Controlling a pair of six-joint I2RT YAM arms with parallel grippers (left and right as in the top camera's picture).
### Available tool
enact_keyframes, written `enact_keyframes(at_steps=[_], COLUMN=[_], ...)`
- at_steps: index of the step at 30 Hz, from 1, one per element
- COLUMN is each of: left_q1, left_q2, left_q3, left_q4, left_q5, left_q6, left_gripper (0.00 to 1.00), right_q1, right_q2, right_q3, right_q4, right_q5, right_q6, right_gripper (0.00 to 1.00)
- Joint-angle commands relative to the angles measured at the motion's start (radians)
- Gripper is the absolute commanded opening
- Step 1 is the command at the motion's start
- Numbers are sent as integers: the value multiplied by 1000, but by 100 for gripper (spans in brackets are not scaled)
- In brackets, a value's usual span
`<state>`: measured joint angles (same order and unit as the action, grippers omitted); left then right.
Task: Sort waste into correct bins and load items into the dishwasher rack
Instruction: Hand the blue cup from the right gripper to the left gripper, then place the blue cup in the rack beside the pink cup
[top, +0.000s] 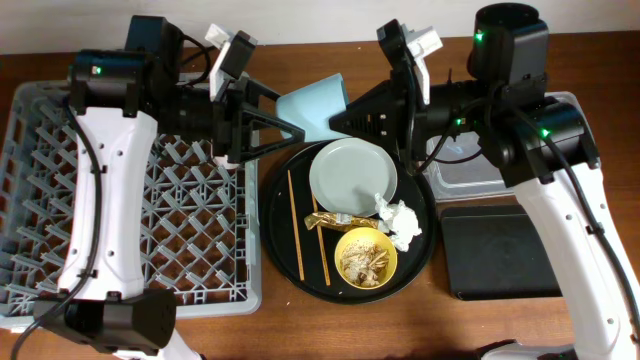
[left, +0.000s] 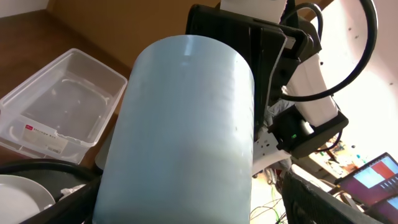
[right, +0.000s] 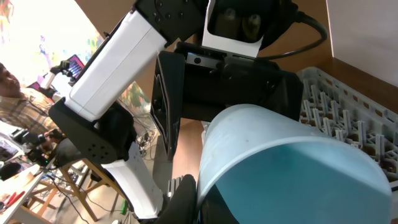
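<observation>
The light-blue cup (top: 312, 108) hangs in the air between both grippers, above the far edge of the round black tray. My right gripper (top: 340, 118) is shut on its rim, one finger inside and one outside (right: 199, 199). My left gripper (top: 285, 110) is open, with its fingers on either side of the cup's base end (left: 186, 137). The grey dishwasher rack (top: 120, 230) lies to the left. The grey-white plate (top: 352, 172), chopsticks (top: 297, 225), gold wrapper (top: 335, 220), white napkin (top: 400, 222) and yellow bowl (top: 365, 257) with food scraps sit on the round tray. The pink cup is partly in view beneath my left gripper, at the rack's right side.
The round black tray (top: 280, 250) sits at centre. The clear tub (top: 470, 170) stands to its right under my right arm, and also shows in the left wrist view (left: 62, 106). The black rectangular tray (top: 500, 250) lies in front of the tub.
</observation>
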<state>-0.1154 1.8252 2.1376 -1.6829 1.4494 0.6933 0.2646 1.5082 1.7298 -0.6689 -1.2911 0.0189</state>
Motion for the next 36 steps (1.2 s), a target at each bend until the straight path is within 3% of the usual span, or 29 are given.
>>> enact_keyframes(at_steps=[1, 4, 8, 12, 14, 16, 22, 26, 31, 34, 36], left_q1=[-33, -33, -34, -32, -31, -25, 52, 127, 154, 131, 117], left_q2=[-3, -3, -3, -3, -3, -3, -3, -3, -2, -2, -2], left_q3=[5, 5, 5, 5, 5, 5, 5, 5, 4, -8, -30], left_q4=[4, 6, 10, 25, 39, 47, 43, 43, 43, 23, 2], left_q5=[23, 21, 21, 20, 3, -60, -230, -489, -1055, -1262, -1313], left_q6=[20, 20, 20, 20, 19, 19, -91, -251, -613, -745, -780], left_gripper=[84, 81, 70, 66, 62, 60, 56, 56, 56, 56, 56], right_q1=[3, 4, 4, 4, 4, 2, -32, -99, -147, -146, -146], right_q2=[-9, -9, -9, -9, -9, -9, -9, -9, -9, -9, -9], right_q3=[3, 3, 3, 3, 3, 3, 3, 3, 3, -2, -10], right_q4=[4, 4, 3, -7, -8, -7, -19, -144, -397, -505, -542], right_q5=[32, 32, 32, 32, 32, 32, 51, 187, 605, 822, 893], right_q6=[-3, -3, -3, -3, -3, -3, -3, -3, -3, -3, -3], right_gripper=[4, 4, 4, 6, 26, 39, 53, 56, 55, 55, 55])
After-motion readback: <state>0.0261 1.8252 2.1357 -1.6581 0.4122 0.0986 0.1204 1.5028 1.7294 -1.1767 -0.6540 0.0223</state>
